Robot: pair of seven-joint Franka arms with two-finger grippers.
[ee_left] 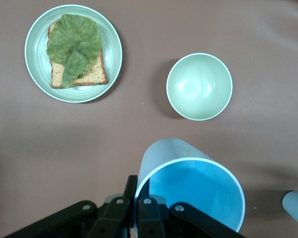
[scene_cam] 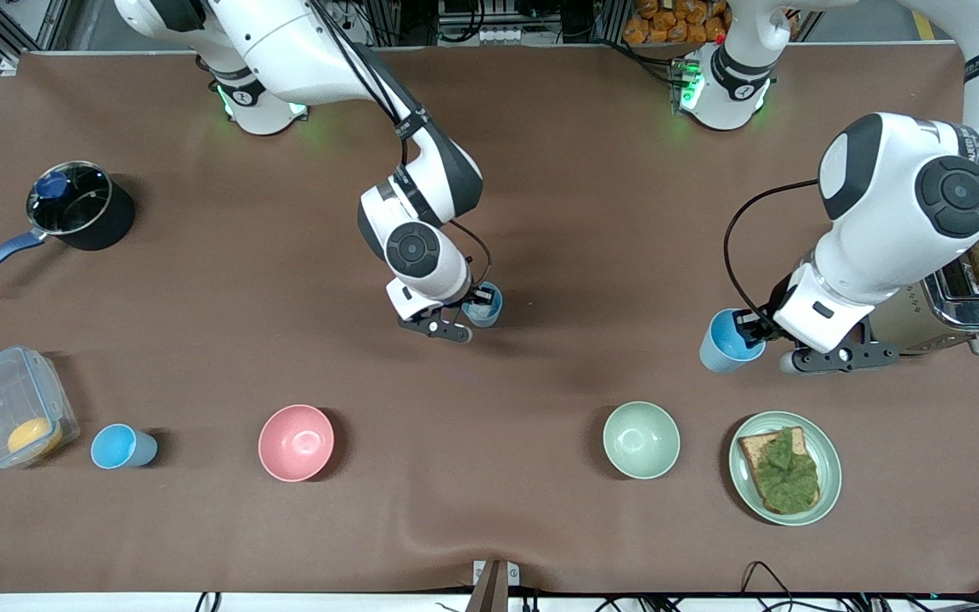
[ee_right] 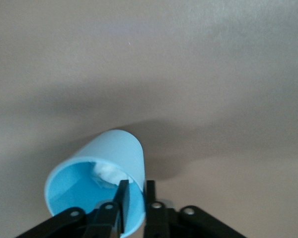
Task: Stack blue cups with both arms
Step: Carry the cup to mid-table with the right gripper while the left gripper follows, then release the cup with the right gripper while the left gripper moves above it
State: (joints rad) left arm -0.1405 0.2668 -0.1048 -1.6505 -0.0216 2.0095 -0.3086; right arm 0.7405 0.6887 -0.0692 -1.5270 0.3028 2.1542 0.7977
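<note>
Brown matte tabletop (scene_cam: 540, 170) fills the front view. My right end effector (scene_cam: 474, 308) sits over the middle, opening around the rim of a smooth light-blue cup (scene_cam: 486, 304). My left end effector (scene_cam: 751, 333) is toward the left arm's end, beside a shiny metal toaster (scene_cam: 961, 310) with a brown slice in its slot, and it grips the wall of a second blue cup (scene_cam: 723, 342). A third blue cup (scene_cam: 121, 447) stands free near the front edge toward the right arm's end, just beside a clear plastic box (scene_cam: 5, 408) holding something round and orange. Along that same row lie a glossy pink bowl (scene_cam: 296, 442), a pale green bowl (scene_cam: 641, 439) and a green plate (scene_cam: 825, 442) with toast under a lettuce leaf. A black saucepan (scene_cam: 82, 208) with a blue handle sits farther back.

Left wrist view: my fingers (ee_left: 141, 210) pinch the tapered cup's (ee_left: 188, 188) thin rim, one inside and one outside; its blue inside looks empty. The green bowl (ee_left: 199, 87), round and empty, and the plate (ee_left: 111, 54) of toast with crinkled lettuce lie on the tabletop.

Right wrist view: my fingers (ee_right: 150, 198) open around the cup wall (ee_right: 114, 153), the cup tilted, a small white patch showing inside it, its shadow on the plain tabletop (ee_right: 213, 74)
</note>
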